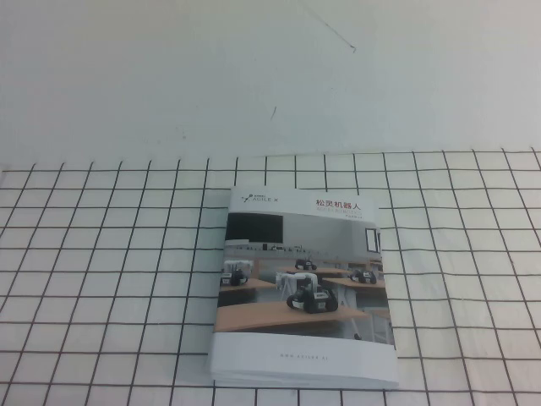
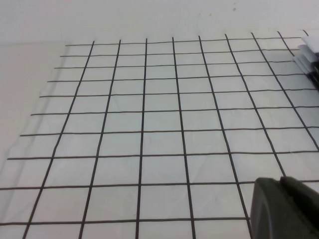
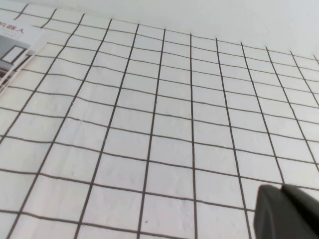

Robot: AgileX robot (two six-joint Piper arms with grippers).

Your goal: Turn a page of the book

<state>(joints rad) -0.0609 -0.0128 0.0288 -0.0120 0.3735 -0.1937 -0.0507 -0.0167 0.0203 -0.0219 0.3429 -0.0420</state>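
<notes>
The book [image 1: 304, 288] lies closed and flat on the grid mat, near the front middle of the high view. Its front page [image 1: 303, 275] shows small wheeled robots on wooden desks, with a Chinese title on the upper white band. Neither arm shows in the high view. My left gripper [image 2: 280, 180] is shut and empty above bare mat, and the book's edge [image 2: 310, 56] lies far from it. My right gripper [image 3: 282, 188] is shut and empty above bare mat, and the book's title corner [image 3: 14, 42] lies far from it.
A white mat with a black grid [image 1: 101, 279] covers the near part of the table. Beyond it is plain white tabletop [image 1: 254, 76] with a few faint marks.
</notes>
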